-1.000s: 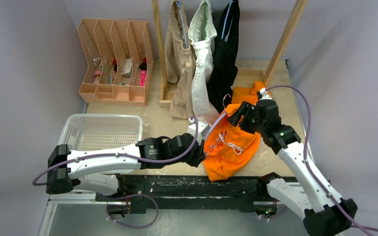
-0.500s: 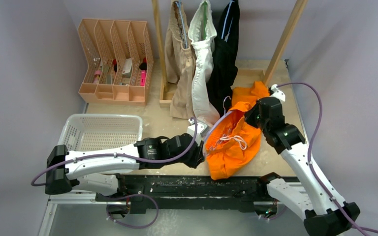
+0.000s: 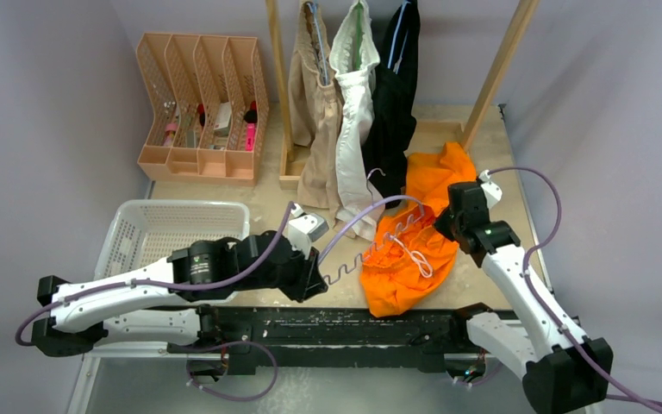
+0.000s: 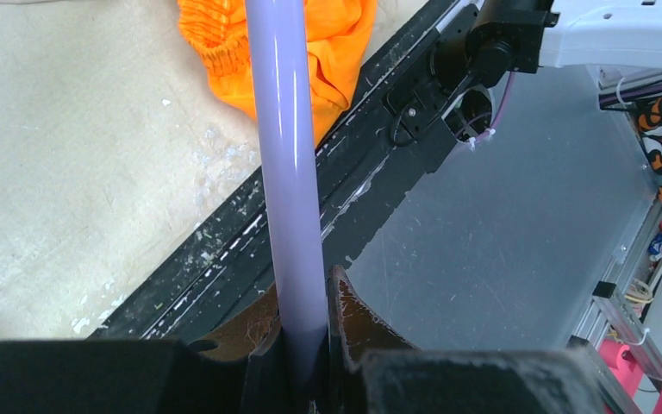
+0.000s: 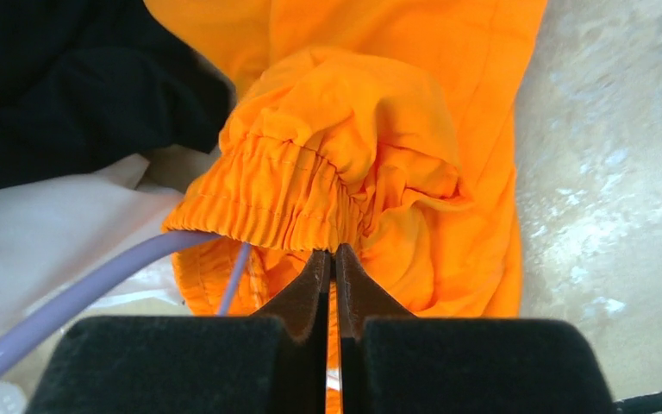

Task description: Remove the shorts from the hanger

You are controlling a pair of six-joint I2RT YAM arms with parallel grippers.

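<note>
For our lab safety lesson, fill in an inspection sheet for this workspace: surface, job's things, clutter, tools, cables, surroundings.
Surface: beige table, scuffed.
Job's things: orange shorts lie on the table, lavender hanger partly inside; beige shorts, white shorts and black shorts hang on the wooden rack.
Clutter: peach file organiser with small items; white basket.
Tools: left tool shut on the hanger; right tool shut on the orange waistband.
Cables: lavender cable loops over each arm.
Surroundings: grey walls.

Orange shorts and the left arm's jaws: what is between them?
A lavender hanger bridges that gap: the left gripper has its jaws shut on one end, the other end runs into the orange shorts. The top and left wrist views show it.
</note>
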